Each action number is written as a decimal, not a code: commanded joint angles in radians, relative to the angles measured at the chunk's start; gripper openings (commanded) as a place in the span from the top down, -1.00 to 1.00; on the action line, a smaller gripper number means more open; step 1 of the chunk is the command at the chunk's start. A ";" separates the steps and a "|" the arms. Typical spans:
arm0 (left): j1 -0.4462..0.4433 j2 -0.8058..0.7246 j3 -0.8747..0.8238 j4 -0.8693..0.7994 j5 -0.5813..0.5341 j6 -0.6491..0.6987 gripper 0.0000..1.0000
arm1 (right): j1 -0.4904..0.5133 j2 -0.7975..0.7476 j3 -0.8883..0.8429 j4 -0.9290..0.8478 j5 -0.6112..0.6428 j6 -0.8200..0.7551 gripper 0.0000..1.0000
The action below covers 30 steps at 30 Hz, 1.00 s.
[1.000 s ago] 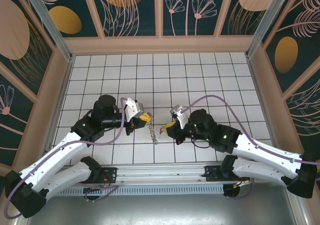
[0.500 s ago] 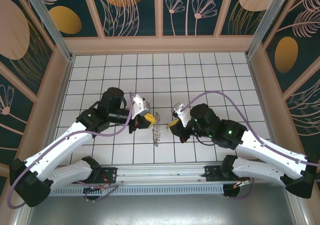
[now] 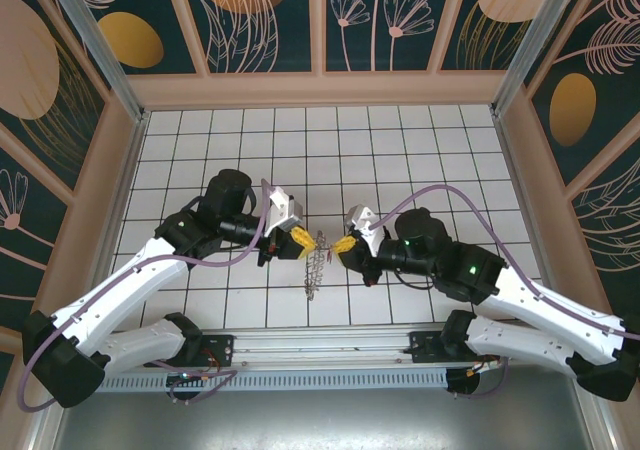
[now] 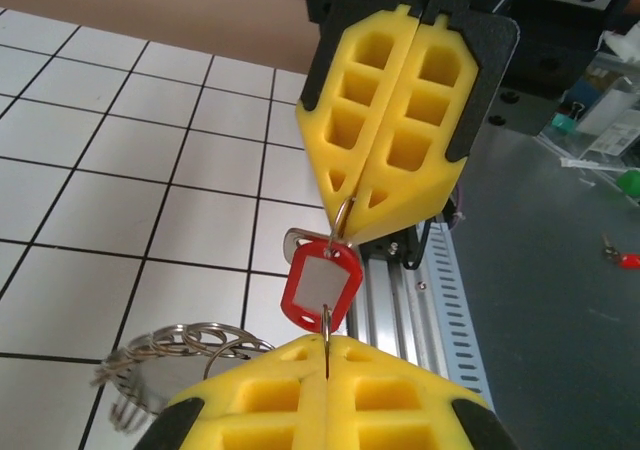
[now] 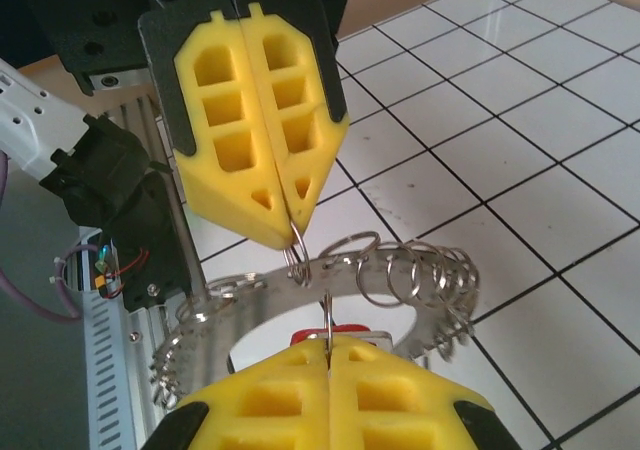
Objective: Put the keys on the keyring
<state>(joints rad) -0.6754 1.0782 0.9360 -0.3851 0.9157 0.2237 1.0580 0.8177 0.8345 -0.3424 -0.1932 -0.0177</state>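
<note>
In the top view, my left gripper (image 3: 299, 241) and right gripper (image 3: 344, 246) face each other tip to tip above the tiled floor. The grey keyring (image 3: 314, 266) hangs between them. In the right wrist view the flat keyring (image 5: 260, 305) carries several small split rings, and my left gripper (image 5: 292, 232) is shut on one of them. My right gripper (image 5: 327, 338) is shut on a thin wire ring, with the red tag (image 5: 345, 330) of the keys just behind it. In the left wrist view the keys (image 4: 322, 285) hang from the right gripper (image 4: 347, 212), just above my left gripper (image 4: 328, 342).
The white tiled floor (image 3: 400, 160) spreads behind and to both sides, walled by wooden panels (image 3: 320, 88). An aluminium rail (image 3: 320, 348) runs along the near edge beneath the arms, also seen as the slotted rail (image 4: 400, 300) directly below the grippers.
Both grippers have drawn closer together and a little farther from the bases. The keyring now hangs higher between their tips. Both stay shut.
</note>
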 commanded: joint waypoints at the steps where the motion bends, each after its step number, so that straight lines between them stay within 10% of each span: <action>1: -0.007 -0.015 0.031 0.052 0.066 -0.018 1.00 | 0.022 0.003 -0.010 0.081 -0.009 -0.020 1.00; 30: -0.007 -0.035 0.030 0.142 0.102 -0.100 1.00 | 0.128 -0.025 -0.018 0.061 0.155 -0.037 1.00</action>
<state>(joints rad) -0.6754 1.0649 0.9363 -0.2878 0.9848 0.1394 1.1725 0.8066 0.8284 -0.3103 -0.0753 -0.0391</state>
